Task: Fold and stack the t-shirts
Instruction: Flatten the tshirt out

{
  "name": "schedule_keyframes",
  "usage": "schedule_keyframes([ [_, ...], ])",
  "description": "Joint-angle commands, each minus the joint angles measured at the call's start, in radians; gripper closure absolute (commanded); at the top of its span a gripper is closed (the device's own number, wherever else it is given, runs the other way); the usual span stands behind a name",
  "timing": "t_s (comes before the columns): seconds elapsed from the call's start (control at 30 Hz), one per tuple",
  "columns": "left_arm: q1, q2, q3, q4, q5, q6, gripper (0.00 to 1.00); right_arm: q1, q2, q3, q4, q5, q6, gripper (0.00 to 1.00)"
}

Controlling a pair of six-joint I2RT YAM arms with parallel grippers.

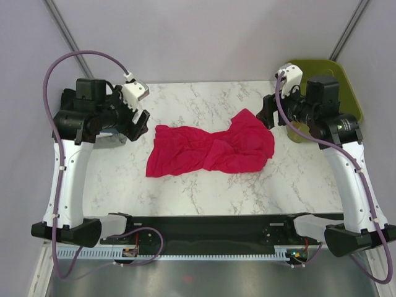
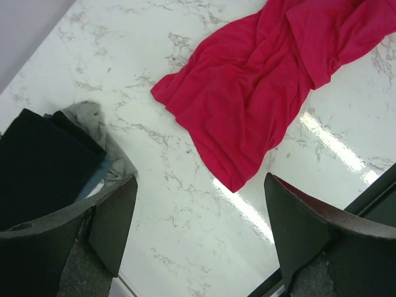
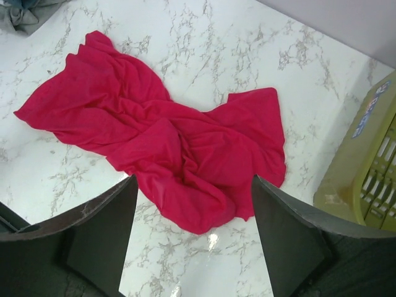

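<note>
the pink t-shirt [image 1: 210, 150] lies crumpled in the middle of the tabletop [image 1: 204, 99], stretched left to right with a twist of bunched cloth near its centre. none of it is folded yet. the left pincer [image 1: 138, 121] hangs just beside the shirt's left end, released and empty, with its jaws spread wide. the right pincer [image 1: 267, 115] hangs over the shirt's far right corner, also released and holding nothing. a folded stack [image 2: 49, 161], black on top with grey showing beneath, sits at the left edge of the tabletop, close under the left arm. the olive basket [image 3: 365, 173] stands off to the far right.

the main risk is the twist. if either pincer closes on a bunched ridge rather than a single hem or corner, it likely takes several layers and the shirt comes up knotted instead of opening flat. the glossy tabletop probably lets the cloth slide, so an uneven pull could drag the whole shirt sideways. the left arm also works very near the stack, and a low sweep there could knock the folded shirts askew.
</note>
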State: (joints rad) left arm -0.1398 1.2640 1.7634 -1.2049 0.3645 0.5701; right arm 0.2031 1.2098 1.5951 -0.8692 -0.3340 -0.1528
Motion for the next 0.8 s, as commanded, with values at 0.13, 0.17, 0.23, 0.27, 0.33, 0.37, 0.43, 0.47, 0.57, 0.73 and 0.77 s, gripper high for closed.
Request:
schedule_keyframes([
  [0.13, 0.009, 0.272, -0.061, 0.019, -0.013, -0.139, 0.14, -0.001, 0.121, -0.014, 0.070, -0.014, 0.099, 0.20],
  [0.17, 0.011, 0.302, -0.044, 0.027, -0.010, -0.153, 0.15, -0.001, 0.164, -0.026, 0.081, -0.008, 0.104, 0.20],
  [0.23, 0.012, 0.404, -0.009, 0.028, -0.002, -0.176, 0.16, -0.001, 0.215, -0.012, 0.088, 0.053, 0.105, 0.20],
  [0.27, 0.014, 0.441, 0.040, 0.022, -0.004, -0.187, 0.16, -0.002, 0.264, -0.003, 0.091, 0.075, 0.099, 0.20],
  [0.33, 0.019, 0.533, 0.094, 0.005, -0.006, -0.203, 0.16, -0.001, 0.331, 0.038, 0.096, 0.107, 0.088, 0.19],
  [0.37, 0.022, 0.555, 0.144, -0.007, -0.004, -0.213, 0.17, -0.002, 0.350, 0.055, 0.098, 0.102, 0.085, 0.20],
  [0.43, 0.026, 0.590, 0.174, -0.001, -0.007, -0.222, 0.17, -0.002, 0.401, 0.097, 0.096, 0.095, 0.088, 0.20],
  [0.47, 0.028, 0.618, 0.200, -0.007, -0.012, -0.229, 0.17, -0.001, 0.413, 0.104, 0.093, 0.084, 0.088, 0.20],
  [0.57, 0.028, 0.627, 0.203, -0.036, 0.033, -0.214, 0.21, -0.001, 0.413, 0.088, 0.061, 0.055, 0.073, 0.21],
  [0.73, 0.026, 0.569, 0.052, -0.103, 0.096, -0.079, 0.25, 0.060, 0.294, -0.140, -0.036, -0.006, -0.117, 0.22],
  [0.77, 0.025, 0.560, -0.006, -0.117, 0.096, -0.020, 0.25, 0.085, 0.277, -0.176, -0.057, -0.013, -0.178, 0.22],
])
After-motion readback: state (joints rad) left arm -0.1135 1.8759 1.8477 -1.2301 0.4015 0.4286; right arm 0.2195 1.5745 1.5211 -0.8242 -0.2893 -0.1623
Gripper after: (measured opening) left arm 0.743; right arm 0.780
